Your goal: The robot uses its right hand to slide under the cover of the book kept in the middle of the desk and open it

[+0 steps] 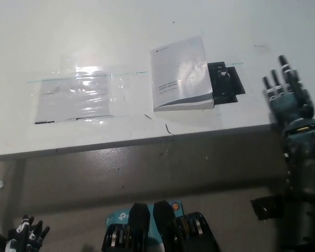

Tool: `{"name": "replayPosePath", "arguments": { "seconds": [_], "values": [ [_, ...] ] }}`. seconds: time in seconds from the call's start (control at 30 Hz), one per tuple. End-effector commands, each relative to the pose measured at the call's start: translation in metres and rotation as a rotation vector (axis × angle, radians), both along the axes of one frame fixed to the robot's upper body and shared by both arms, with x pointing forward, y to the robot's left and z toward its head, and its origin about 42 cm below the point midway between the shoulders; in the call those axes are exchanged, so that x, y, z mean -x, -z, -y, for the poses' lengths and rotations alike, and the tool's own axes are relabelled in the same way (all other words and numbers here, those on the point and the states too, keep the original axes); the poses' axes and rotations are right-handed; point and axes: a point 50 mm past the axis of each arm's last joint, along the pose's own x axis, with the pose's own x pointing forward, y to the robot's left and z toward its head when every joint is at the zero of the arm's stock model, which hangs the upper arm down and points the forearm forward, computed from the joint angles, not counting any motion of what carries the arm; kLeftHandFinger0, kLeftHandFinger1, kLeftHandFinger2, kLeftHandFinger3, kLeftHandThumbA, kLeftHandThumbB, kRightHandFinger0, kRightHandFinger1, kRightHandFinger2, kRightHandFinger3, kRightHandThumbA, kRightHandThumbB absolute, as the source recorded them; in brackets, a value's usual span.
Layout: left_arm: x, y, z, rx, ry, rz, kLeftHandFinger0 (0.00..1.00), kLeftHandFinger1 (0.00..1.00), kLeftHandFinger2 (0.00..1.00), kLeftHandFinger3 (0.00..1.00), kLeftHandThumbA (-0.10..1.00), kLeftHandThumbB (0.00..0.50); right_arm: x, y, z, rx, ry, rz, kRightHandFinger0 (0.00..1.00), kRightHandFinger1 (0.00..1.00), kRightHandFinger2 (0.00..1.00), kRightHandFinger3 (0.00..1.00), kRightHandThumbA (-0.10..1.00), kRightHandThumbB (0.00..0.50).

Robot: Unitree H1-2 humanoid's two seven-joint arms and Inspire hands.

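While closed, one book (180, 74), right hand (289, 97) raised.

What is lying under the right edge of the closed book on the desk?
A flat black object sticks out from under the book's right edge, resting on the desk. The part beneath the book is covered, so its full shape cannot be seen.

R hand (287, 94): black w/ grey-silver bands on fingers, dark teal-grey palm; black segmented forearm at 4 o'clock. L hand (25, 235) at 7 o'clock: dark fingers w/ white marks.
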Motion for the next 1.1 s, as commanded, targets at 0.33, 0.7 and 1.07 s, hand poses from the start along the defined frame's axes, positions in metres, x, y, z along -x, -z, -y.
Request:
{"name": "replayPosePath", "arguments": {
  "seconds": [0.33, 0.7, 1.07],
  "values": [
    [0.001, -0.003, -0.007, -0.009, -0.019, 0.014, 0.75, 0.77, 0.79, 0.87, 0.95, 0.172, -0.018, -0.006, -0.069, 0.104, -0.112, 0.06, 0.73, 0.73, 0.85, 1.0, 1.0, 0.146],
    [0.004, -0.003, -0.006, -0.017, -0.02, 0.004, 0.75, 0.75, 0.78, 0.84, 0.98, 0.163, -0.019, -0.02, -0.086, 0.137, -0.16, 0.09, 0.88, 0.86, 0.94, 1.0, 1.0, 0.171],
    [0.004, -0.005, -0.005, -0.015, 0.008, 0.028, 0.79, 0.82, 0.85, 0.92, 1.0, 0.151, -0.017, -0.022, -0.089, 0.2, -0.199, 0.1, 0.81, 0.86, 0.94, 1.0, 1.0, 0.139]
  ]
}}
